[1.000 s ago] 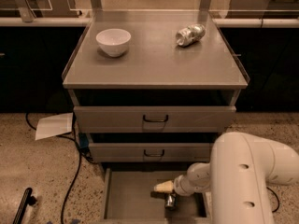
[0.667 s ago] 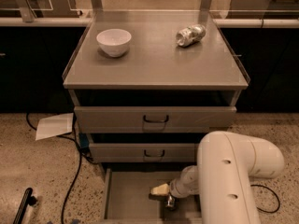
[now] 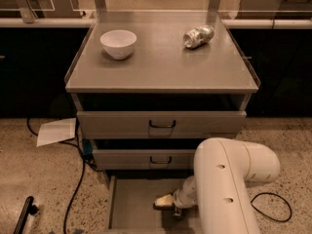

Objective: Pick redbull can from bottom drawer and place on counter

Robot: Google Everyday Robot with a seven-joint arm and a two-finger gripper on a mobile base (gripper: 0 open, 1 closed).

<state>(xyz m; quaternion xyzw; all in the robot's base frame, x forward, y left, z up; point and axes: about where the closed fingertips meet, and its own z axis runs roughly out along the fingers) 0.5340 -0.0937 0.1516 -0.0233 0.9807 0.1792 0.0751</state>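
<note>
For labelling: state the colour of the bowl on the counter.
White bowl on the counter, camera view; the gripper is down in the bottom drawer.

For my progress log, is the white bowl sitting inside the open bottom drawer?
No, the white bowl stands on the counter, while the hand reaches down into the bottom drawer.

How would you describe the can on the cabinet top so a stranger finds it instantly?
Start at the grey counter topping the drawer cabinet; near its back right corner lies a silver can, on its side. Its only neighbour, a white bowl, sits upright at back left, while the gripper is down in the open bottom drawer.
</note>
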